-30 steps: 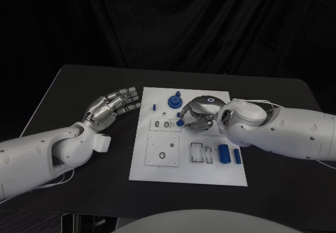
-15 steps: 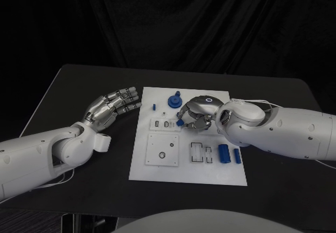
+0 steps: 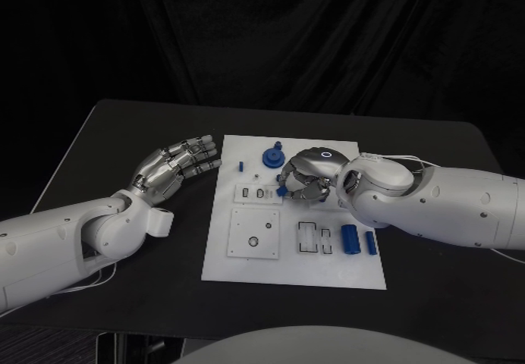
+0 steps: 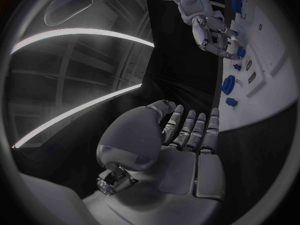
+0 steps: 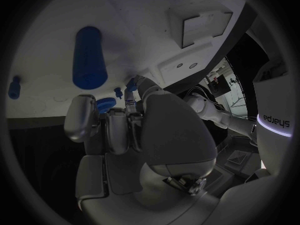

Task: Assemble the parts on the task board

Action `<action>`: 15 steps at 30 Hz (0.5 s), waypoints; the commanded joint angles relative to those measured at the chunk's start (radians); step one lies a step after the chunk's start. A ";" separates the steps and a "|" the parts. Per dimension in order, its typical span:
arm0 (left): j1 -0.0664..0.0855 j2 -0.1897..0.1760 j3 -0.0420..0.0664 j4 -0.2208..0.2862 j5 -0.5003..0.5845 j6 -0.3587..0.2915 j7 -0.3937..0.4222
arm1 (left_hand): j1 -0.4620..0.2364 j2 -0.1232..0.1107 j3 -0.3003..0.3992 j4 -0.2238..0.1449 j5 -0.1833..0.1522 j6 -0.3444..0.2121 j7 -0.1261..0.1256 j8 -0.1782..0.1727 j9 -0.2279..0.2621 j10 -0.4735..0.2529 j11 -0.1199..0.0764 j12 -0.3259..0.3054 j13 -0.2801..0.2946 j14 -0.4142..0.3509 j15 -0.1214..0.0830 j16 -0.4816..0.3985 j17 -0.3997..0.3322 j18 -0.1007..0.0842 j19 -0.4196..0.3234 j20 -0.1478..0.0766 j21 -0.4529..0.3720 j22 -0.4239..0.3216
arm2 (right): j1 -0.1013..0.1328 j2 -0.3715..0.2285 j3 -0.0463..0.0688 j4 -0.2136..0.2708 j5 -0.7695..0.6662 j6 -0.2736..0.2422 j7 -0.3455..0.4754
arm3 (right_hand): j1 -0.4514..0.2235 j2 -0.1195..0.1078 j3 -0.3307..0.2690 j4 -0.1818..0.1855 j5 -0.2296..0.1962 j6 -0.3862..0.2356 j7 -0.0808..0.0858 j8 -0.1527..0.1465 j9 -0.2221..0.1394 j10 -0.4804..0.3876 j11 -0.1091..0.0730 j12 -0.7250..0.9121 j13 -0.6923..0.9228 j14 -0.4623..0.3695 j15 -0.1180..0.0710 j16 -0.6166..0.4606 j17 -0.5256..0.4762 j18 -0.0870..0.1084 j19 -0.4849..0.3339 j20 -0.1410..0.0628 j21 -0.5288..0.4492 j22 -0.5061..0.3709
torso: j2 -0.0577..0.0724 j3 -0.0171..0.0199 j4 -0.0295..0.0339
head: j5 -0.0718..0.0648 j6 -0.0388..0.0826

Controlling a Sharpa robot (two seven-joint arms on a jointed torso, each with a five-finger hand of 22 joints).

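Observation:
The white task board (image 3: 293,262) lies mid-table. My right hand (image 3: 305,179) hovers over its upper middle with the fingers curled in, pinching a small blue part (image 3: 281,191) at the fingertips; the right wrist view shows that part (image 5: 131,85) between thumb and finger. A blue gear (image 3: 272,158) stands just behind the hand. Two blue cylinders (image 3: 350,240) lie at the board's right side. My left hand (image 3: 175,163) floats beside the board's left edge, fingers apart and empty, as its palm (image 4: 184,145) shows in the left wrist view.
A small blue peg (image 3: 242,166) stands near the board's upper left corner. A square white plate with holes (image 3: 255,233) and rectangular slots (image 3: 315,238) occupy the board's lower half. Black table (image 3: 131,121) surrounds the board.
My right hand has shifted slightly toward the board's left and back, closing its fingers on the small blue part. The left hand has stayed still.

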 commanded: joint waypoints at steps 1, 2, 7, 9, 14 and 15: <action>-0.002 0.000 0.001 0.005 0.003 0.010 0.115 | -0.010 -0.001 0.007 -0.001 -0.001 0.002 0.005 -0.002 0.001 0.000 0.009 0.005 0.001 -0.004 0.006 0.004 0.001 -0.016 0.006 0.000 0.006 0.000 | -0.003 -0.001 0.001 0.002 -0.006 -0.061 0.013 | 0.007 0.015 -0.001 -0.007 0.008 0.019 -0.007 0.009 0.013 0.044 -0.006 0.007 0.187 0.050 -0.009 0.004 0.152 0.000 0.005 -0.003 0.005 0.160 | 0.000 -0.0003 -0.0001 | 0.003 0.001; -0.002 -0.001 0.001 0.006 0.003 0.009 0.116 | -0.010 -0.001 0.007 -0.001 -0.001 0.002 0.005 -0.002 0.001 0.000 0.009 0.005 0.001 -0.004 0.006 0.004 0.001 -0.016 0.006 0.000 0.006 0.000 | -0.003 -0.002 0.001 0.003 -0.006 -0.074 0.015 | 0.006 0.014 -0.002 -0.009 0.013 0.023 -0.007 0.011 0.015 0.045 -0.003 0.007 0.188 0.051 -0.008 0.005 0.153 -0.001 0.007 -0.003 0.007 0.161 | 0.000 -0.0003 -0.0001 | 0.004 0.001; -0.002 -0.006 0.001 0.021 0.003 0.001 0.116 | -0.011 -0.003 0.012 -0.001 0.001 0.010 0.006 0.002 0.003 0.005 0.012 0.011 0.003 0.004 0.009 0.014 0.003 -0.016 0.011 0.001 0.009 0.001 | -0.002 -0.014 0.001 0.016 -0.006 -0.118 0.026 | -0.001 0.005 -0.003 -0.014 0.060 0.033 -0.004 0.017 0.024 0.047 0.008 0.007 0.190 0.053 0.001 0.008 0.155 -0.003 0.010 0.003 0.011 0.162 | 0.000 -0.0003 -0.0004 | 0.011 0.007; -0.002 -0.009 0.001 0.030 0.003 -0.006 0.115 | -0.013 -0.007 0.021 -0.001 0.002 0.017 0.009 0.004 0.003 0.012 0.017 0.019 0.004 0.023 0.014 0.038 0.007 -0.016 0.034 0.001 0.024 0.007 | 0.001 -0.028 0.001 0.030 -0.006 -0.126 0.030 | -0.004 0.001 -0.001 -0.016 0.096 0.035 -0.002 0.018 0.028 0.047 0.011 0.007 0.190 0.053 0.004 0.008 0.156 -0.003 0.011 0.006 0.013 0.163 | 0.000 -0.0001 -0.0003 | 0.012 0.012; -0.003 -0.014 0.001 0.052 0.003 -0.025 0.113 | -0.022 -0.022 0.058 0.011 0.006 0.044 0.021 0.010 0.005 0.080 0.038 0.069 0.012 0.172 0.021 0.203 0.041 -0.020 0.147 -0.005 0.107 0.045 | 0.013 -0.052 0.001 0.058 -0.006 -0.127 0.035 | -0.015 -0.012 0.010 -0.020 0.184 0.034 0.002 0.017 0.035 0.047 0.015 0.007 0.190 0.053 0.008 0.008 0.156 -0.003 0.012 0.010 0.017 0.164 | -0.002 0.0005 -0.0007 | 0.013 0.019; -0.003 -0.015 0.001 0.056 0.003 -0.030 0.112 | -0.021 -0.024 0.062 0.012 0.006 0.049 0.023 0.011 0.005 0.096 0.038 0.080 0.015 0.191 0.019 0.225 0.049 -0.020 0.164 -0.007 0.123 0.053 | 0.015 -0.057 0.001 0.064 -0.006 -0.127 0.036 | -0.021 -0.018 0.015 -0.018 0.216 0.035 0.003 0.018 0.039 0.047 0.015 0.007 0.190 0.052 0.008 0.007 0.155 -0.004 0.012 0.011 0.019 0.164 | -0.003 0.0006 -0.0011 | 0.013 0.021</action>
